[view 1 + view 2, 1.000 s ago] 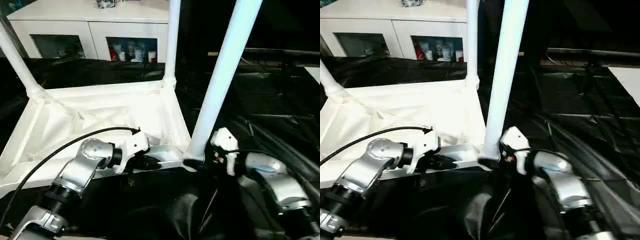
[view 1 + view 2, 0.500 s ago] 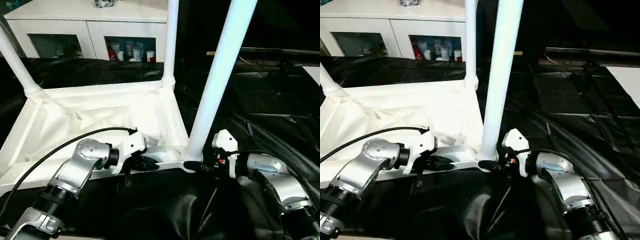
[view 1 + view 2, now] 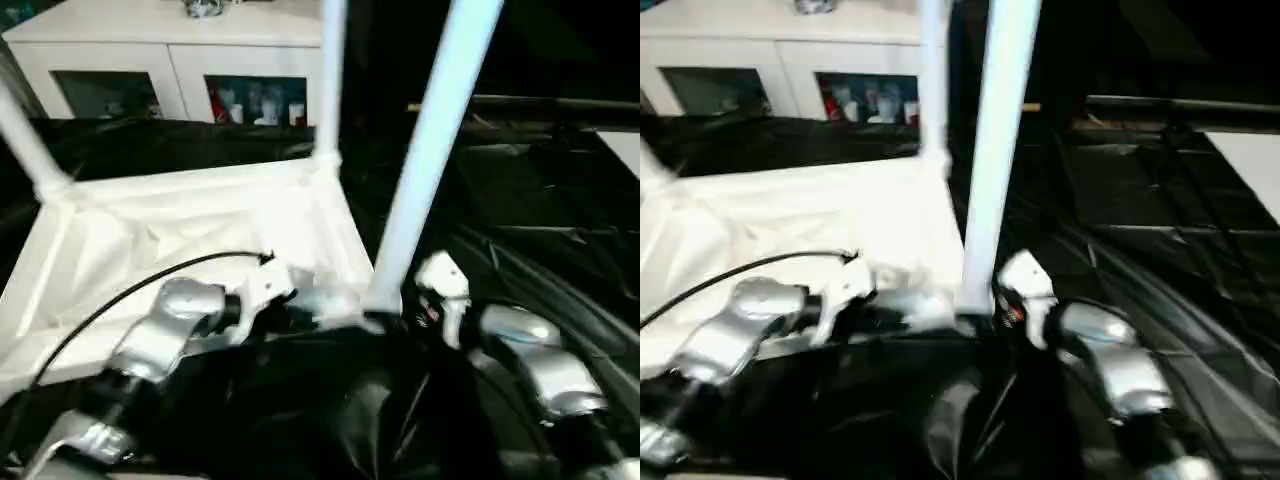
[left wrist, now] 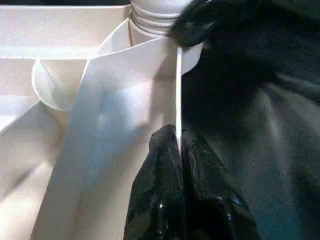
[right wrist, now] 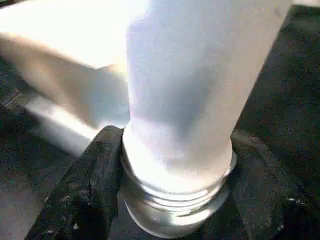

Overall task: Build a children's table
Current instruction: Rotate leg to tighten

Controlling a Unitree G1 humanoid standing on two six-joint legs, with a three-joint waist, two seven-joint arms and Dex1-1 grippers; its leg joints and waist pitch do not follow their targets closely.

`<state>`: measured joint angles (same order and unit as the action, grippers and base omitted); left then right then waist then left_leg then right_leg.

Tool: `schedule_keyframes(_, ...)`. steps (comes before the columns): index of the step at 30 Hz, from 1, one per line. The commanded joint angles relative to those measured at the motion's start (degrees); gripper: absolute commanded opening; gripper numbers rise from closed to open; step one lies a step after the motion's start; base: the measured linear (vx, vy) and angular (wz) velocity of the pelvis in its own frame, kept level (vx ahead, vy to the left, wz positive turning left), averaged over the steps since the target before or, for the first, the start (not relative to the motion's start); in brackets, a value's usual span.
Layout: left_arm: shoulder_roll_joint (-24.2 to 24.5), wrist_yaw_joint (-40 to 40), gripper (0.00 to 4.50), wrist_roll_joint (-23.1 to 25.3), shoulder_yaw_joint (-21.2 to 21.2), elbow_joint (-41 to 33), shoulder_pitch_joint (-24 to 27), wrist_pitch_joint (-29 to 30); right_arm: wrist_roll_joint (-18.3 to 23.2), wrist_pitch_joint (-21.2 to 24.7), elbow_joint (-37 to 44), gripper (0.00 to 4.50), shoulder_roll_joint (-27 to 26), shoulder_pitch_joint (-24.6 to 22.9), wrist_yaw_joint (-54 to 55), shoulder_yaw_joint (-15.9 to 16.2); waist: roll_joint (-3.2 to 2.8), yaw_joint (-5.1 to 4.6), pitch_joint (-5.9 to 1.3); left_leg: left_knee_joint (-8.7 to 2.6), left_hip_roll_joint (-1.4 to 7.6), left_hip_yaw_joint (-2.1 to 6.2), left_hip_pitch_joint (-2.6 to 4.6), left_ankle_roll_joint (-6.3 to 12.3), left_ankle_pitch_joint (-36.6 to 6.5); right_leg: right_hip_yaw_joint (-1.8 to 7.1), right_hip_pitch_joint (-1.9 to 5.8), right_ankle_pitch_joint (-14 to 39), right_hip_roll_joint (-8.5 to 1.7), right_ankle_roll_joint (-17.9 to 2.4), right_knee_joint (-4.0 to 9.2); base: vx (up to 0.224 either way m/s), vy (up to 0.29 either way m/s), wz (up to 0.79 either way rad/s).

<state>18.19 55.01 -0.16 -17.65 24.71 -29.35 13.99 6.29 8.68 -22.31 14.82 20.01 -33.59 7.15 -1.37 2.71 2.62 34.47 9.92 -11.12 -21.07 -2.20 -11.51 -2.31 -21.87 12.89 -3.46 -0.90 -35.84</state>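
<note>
White plastic everywhere: the tabletop (image 3: pixel 190 225) lay upside down on black sheeting (image 3: pixel 540 250), ribbed underside up, with three legs visible standing up from it.

Head views — two far legs sat in their corner sockets, one at the far left (image 3: pixel 25 140), one at the far right (image 3: pixel 328 80). The near-right leg (image 3: pixel 425 160) rose steeply from the near-right corner. The right gripper (image 3: pixel 392 318) sat at that leg's base. The left gripper (image 3: pixel 290 312) was on the near rim beside it. Behind stood a white cabinet (image 3: pixel 170 60) with glass doors.

Left wrist view — the two black fingers (image 4: pixel 162 160) were pinched together on the thin upright edge of the tabletop rim; the leg's ribbed collar showed just beyond.

Right wrist view — black fingers (image 5: pixel 92 185) stood either side of the leg's threaded collar (image 5: pixel 175 200), clamped around it just above the socket.

Judgement: the step in hand looked like seating or tightening this leg while the left arm steadied the tabletop. The next move probably calls for turning or pressing the collar fully home without tilting the leg — and keeping the rim pinned so the top does not slide on the sheeting. The fourth corner was hidden behind the arms; I could not tell its state.
</note>
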Motion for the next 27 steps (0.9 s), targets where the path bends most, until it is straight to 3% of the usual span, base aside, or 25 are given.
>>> schedule_keyframes(1,-3.6,-3.8,0.00,-0.5,0.0,2.2,-0.7,0.7,-1.5,2.2,-3.3,2.70,-1.9,1.0,8.9,-2.9,0.71,0.15,-2.97,-4.17,3.26,1.72,0.71,0.79,-8.5,2.77,2.18,10.3,-5.03,-12.5,4.86,0.000,0.000,0.00)
schedule_keyframes(8,-12.2,-16.8,0.00,2.9,-0.1,12.1,-6.5,1.8,-0.4,3.7,-8.4,2.70,-11.9,4.6,24.4,-6.5,0.51,0.60,-3.22,-4.06,3.03,1.56,0.66,1.26,-6.1,2.86,2.15,5.4,-4.95,-12.6,4.67,0.000,0.000,0.00)
schedule_keyframes(13,-13.9,-18.8,0.00,5.2,-1.0,15.3,-8.0,-0.3,-3.0,2.0,-11.7,2.70,-13.9,6.8,25.7,-4.5,0.35,0.79,-3.16,-4.23,3.10,1.68,0.62,1.26,-7.8,2.78,2.25,6.7,-5.14,-11.6,4.93,0.000,0.000,0.00)
schedule_keyframes(16,-11.7,-16.4,0.00,7.2,-3.1,13.8,-7.2,-3.5,-0.6,0.3,-9.3,2.70,-13.6,6.2,19.5,-4.5,0.38,0.83,-3.14,-4.31,3.28,1.71,0.71,1.51,-9.0,2.87,2.17,7.9,-5.24,-11.1,5.11,0.000,0.000,0.00)
schedule_keyframes(18,-10.5,-14.3,0.00,6.7,-3.2,12.5,-6.4,-3.7,0.3,-0.8,-7.3,2.70,-12.9,5.4,16.8,-4.7,0.40,0.91,-3.19,-4.29,3.34,1.74,0.38,2.06,-8.2,2.81,2.39,6.5,-5.32,-11.2,4.92,0.000,0.000,0.00)
schedule_keyframes(19,-9.9,-13.2,0.00,6.3,-2.9,11.7,-5.9,-3.2,0.7,-1.6,-6.1,3.05,-12.1,5.0,14.9,-4.6,0.39,0.87,-3.23,-4.25,3.33,1.71,0.39,2.19,-7.9,2.81,2.35,6.0,-5.27,-11.3,4.84,0.000,0.000,0.00)
schedule_keyframes(21,-8.2,-9.6,0.00,5.1,-2.8,9.5,-4.6,-3.9,1.7,-1.6,-3.7,3.05,-10.0,3.7,10.7,-3.9,0.46,1.00,-3.31,-4.13,3.34,1.68,0.34,2.93,-6.6,2.75,2.45,3.9,-5.25,-11.7,4.62,0.000,0.000,0.00)
schedule_keyframes(24,-5.9,-4.1,0.00,2.6,-2.3,5.9,-2.5,-4.7,2.8,-1.1,0.0,3.45,-6.3,1.6,5.0,-2.7,0.39,1.02,-3.36,-3.98,3.47,1.68,0.19,4.51,-5.6,2.67,2.50,0.4,-5.15,-12.7,4.22,0.000,0.000,0.00)
schedule_keyframes(27,-2.1,3.7,0.00,-0.3,-2.3,1.2,0.3,-6.6,3.8,-0.7,4.3,3.72,-0.6,-0.9,-2.5,-1.1,0.44,0.84,-3.25,-4.07,3.49,1.67,0.28,4.60,-6.4,2.64,2.46,1.5,-5.10,-12.9,4.38,0.000,0.000,0.00)
